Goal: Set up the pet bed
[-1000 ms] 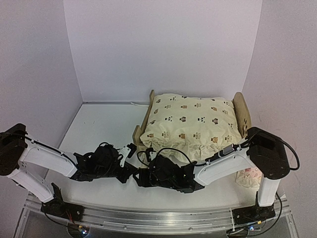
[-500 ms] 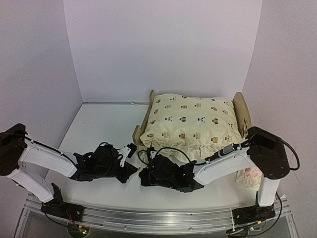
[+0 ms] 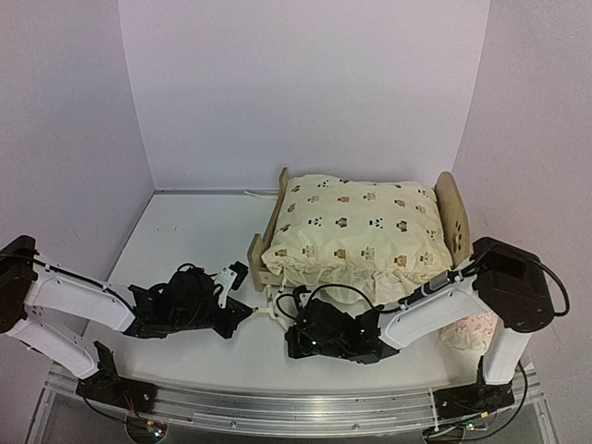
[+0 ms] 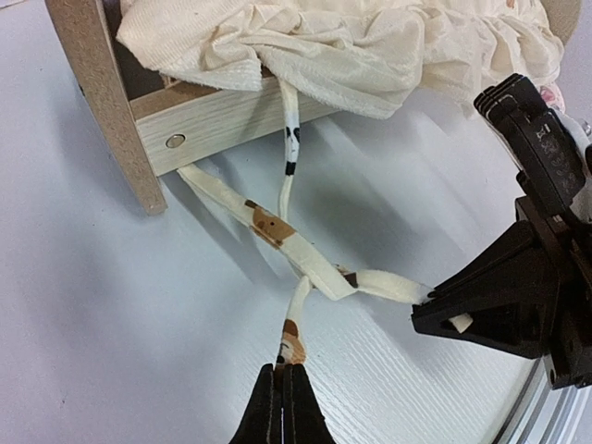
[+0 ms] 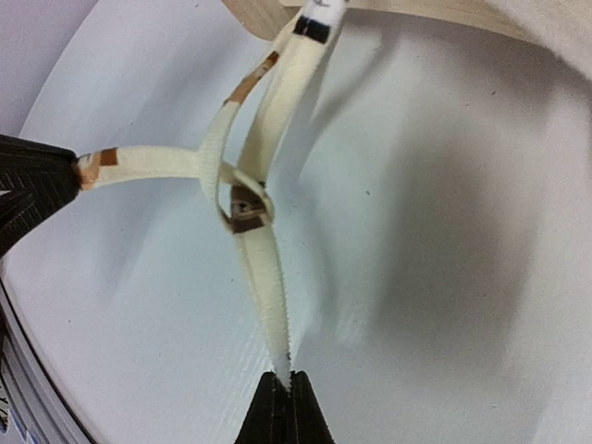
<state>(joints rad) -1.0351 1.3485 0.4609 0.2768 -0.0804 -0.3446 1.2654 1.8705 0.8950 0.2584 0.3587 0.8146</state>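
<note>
Lowest in the frame, the left fingers [image 4: 268, 418] are pressed together on the end of one cream tie [image 4: 294, 319]. The right fingers [image 5: 270, 414] are clamped on the end of a second tie [image 5: 264, 277]. The two ties cross in a loose loop over the white worktop [image 3: 185, 240]. Behind them, right of centre, stands the pet bed [image 4: 222, 116]. Its long axis runs across the frame, with the flat footboard [image 3: 256, 250] at the left and the rounded headboard [image 3: 451, 215] at the right. The frame is pale wood. A cream animal-print cushion [image 3: 356, 222] covers its top, with the ruffle hanging over the near rail.
</note>
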